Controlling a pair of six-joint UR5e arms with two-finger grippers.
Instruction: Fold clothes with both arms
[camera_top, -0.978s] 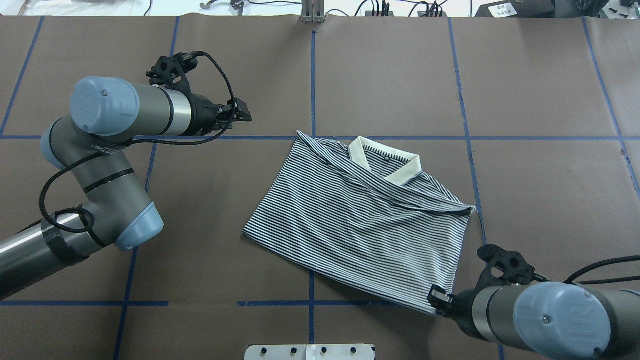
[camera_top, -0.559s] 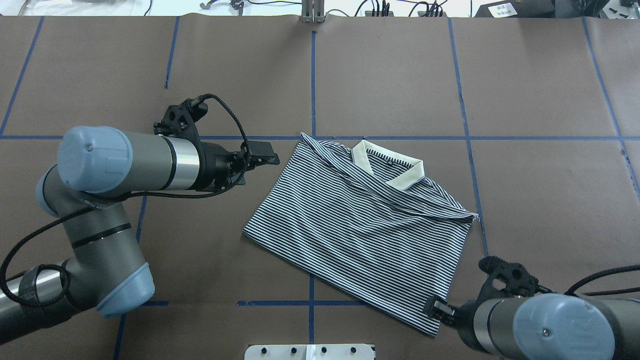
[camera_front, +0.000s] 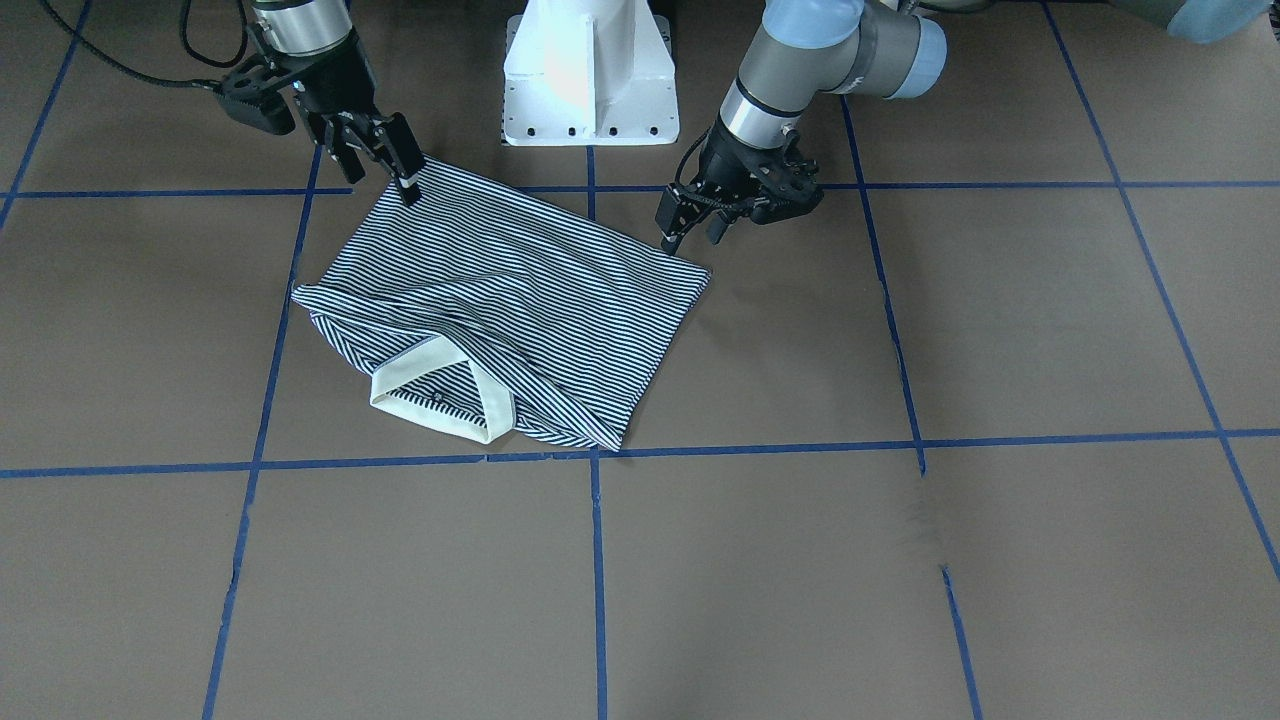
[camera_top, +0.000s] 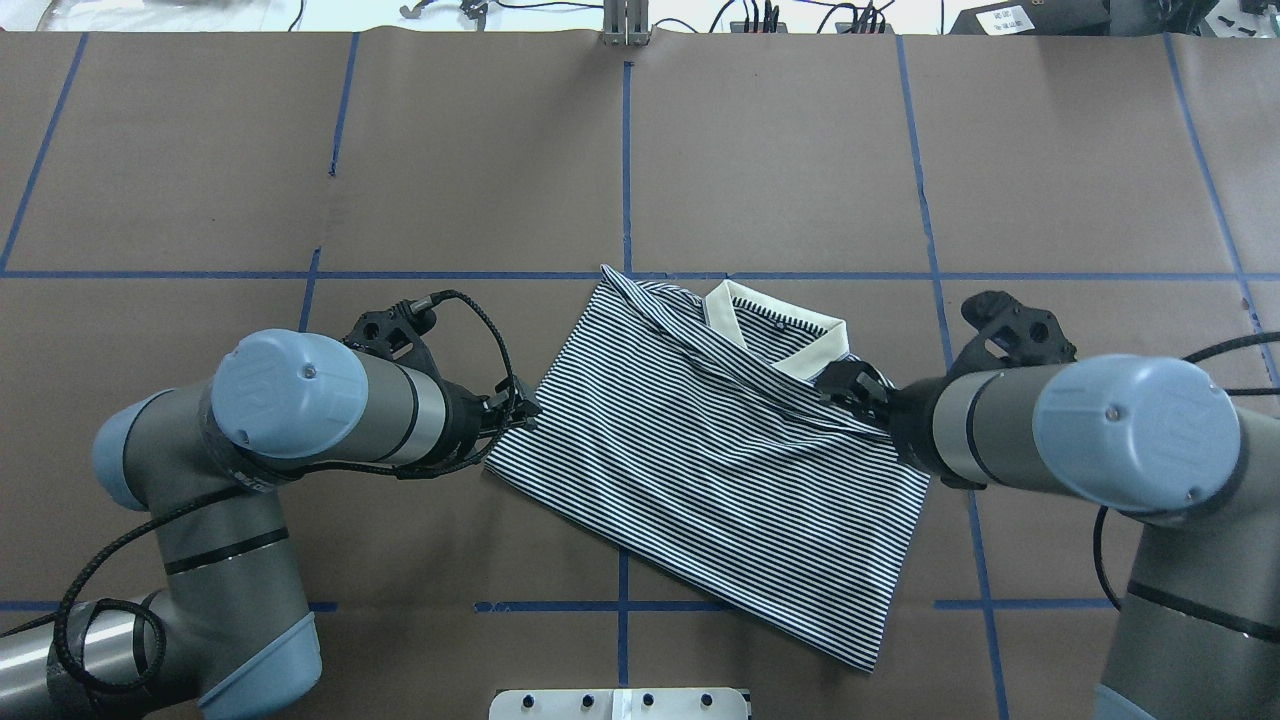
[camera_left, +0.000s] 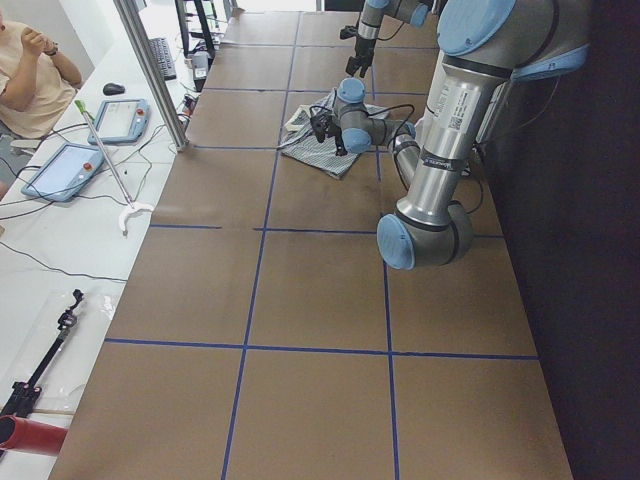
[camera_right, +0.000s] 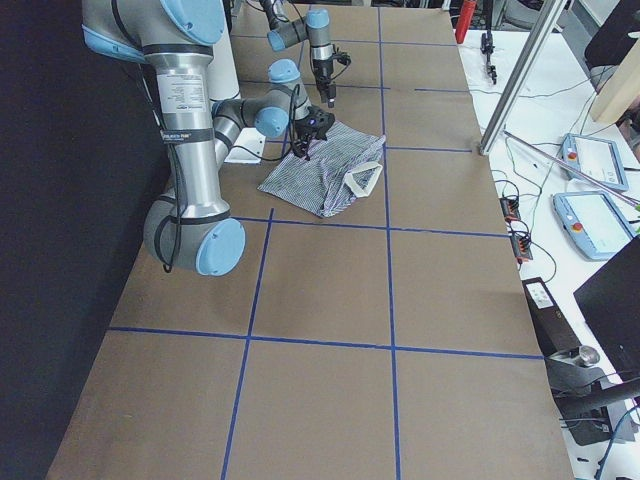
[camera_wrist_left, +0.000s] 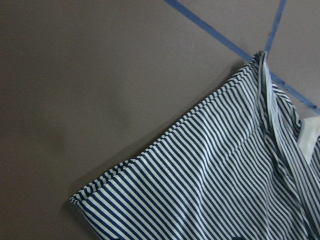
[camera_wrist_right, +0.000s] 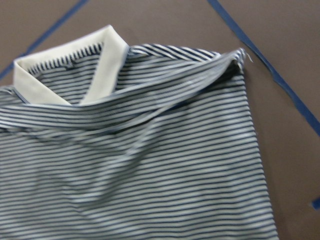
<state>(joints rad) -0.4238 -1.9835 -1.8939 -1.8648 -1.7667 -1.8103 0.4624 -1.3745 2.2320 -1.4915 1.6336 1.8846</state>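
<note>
The left arm bends at the elbow and slants its wrist down and inward, its jaws parted wide and holding nothing. The right arm mirrors it from the other side, wrist tipped down, jaws likewise apart and empty. Behind both pairs of jaws stands the white pedestal base. The striped polo shirt lies folded and askew on the brown worktop between the two pairs of jaws: its near left corner sits just under the tips of the left jaws, and its right side lies beneath the right jaws. Whether either pair touches the cloth cannot be told. The cream collar lies beyond the right jaws, to their left. Blue tape lines cross the worktop around the shirt.
</note>
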